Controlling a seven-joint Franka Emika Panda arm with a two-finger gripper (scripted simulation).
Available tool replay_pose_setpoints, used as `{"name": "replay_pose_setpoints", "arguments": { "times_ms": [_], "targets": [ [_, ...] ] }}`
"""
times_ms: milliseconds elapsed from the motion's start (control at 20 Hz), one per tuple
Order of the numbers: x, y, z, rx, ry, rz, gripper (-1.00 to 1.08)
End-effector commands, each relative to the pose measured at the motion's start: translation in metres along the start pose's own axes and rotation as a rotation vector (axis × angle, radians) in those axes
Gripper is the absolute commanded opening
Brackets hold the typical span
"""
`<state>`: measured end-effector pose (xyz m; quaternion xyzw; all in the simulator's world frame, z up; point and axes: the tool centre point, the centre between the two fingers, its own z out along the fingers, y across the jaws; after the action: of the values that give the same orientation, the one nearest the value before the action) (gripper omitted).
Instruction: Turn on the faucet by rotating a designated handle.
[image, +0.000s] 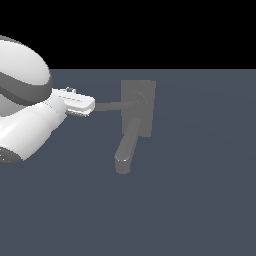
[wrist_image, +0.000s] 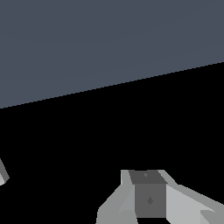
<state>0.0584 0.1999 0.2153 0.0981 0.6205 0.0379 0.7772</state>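
The faucet (image: 138, 107) is a dull grey fixture lying on the floor in the exterior view, with a flat back plate and a thick spout (image: 126, 149) reaching toward the camera. Its handle (image: 114, 105) is a thin straight bar running from the round hub toward the exterior view's left. My gripper (image: 83, 108) sits right at the bar's free tip, its white hand seen edge-on with the fingers hidden. The wrist view shows only grey gripper fingers, black and the blue-grey floor above it, and neither faucet nor handle.
The white bulk of my arm (image: 22, 107) fills the exterior view's left side. A flat blue-grey floor (image: 200, 190) spreads around the faucet, with black beyond its far edge.
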Motion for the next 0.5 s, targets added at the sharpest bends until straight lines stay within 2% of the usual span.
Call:
{"name": "replay_pose_setpoints", "arguments": {
  "times_ms": [0,200,450],
  "targets": [
    [0.026,-0.028,-0.004,0.032,0.058,-0.054,-1.0],
    [0.054,-0.062,-0.01,0.073,0.125,-0.115,-1.0],
    [0.074,-0.089,-0.017,0.107,0.175,-0.16,-1.0]
  ]
}}
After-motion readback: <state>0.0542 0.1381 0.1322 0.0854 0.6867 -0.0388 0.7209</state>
